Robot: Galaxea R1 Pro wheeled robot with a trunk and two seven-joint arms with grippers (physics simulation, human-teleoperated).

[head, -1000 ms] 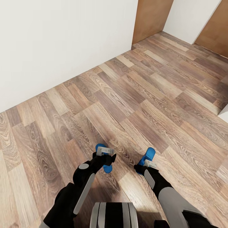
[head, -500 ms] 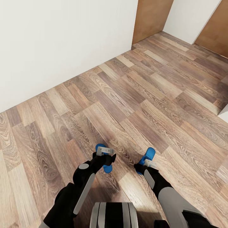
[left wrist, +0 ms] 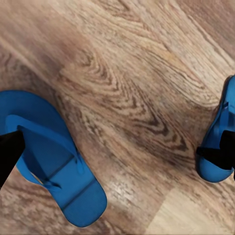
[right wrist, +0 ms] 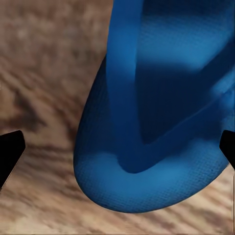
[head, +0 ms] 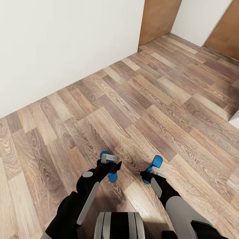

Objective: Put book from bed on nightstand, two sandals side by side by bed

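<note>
The floor (head: 139, 99) under me is wood plank, brown with strong swirling grain, and its finish is satin: a pale sheen lies on the boards near my base. The wall (head: 59, 43) is plain white and matt, smooth like paint. The door panels (head: 159, 18) beyond look like flat, warm-brown wood without gloss. My left sandal (left wrist: 54, 156) looks like soft foam or rubber, bright blue, matt, with a smooth strap. My right sandal (right wrist: 156, 112) shows a finely pebbled sole surface up close. My left tool (head: 111, 160) has black, matt plastic fingers; my arms are black and grey, smooth and slightly shiny.
</note>
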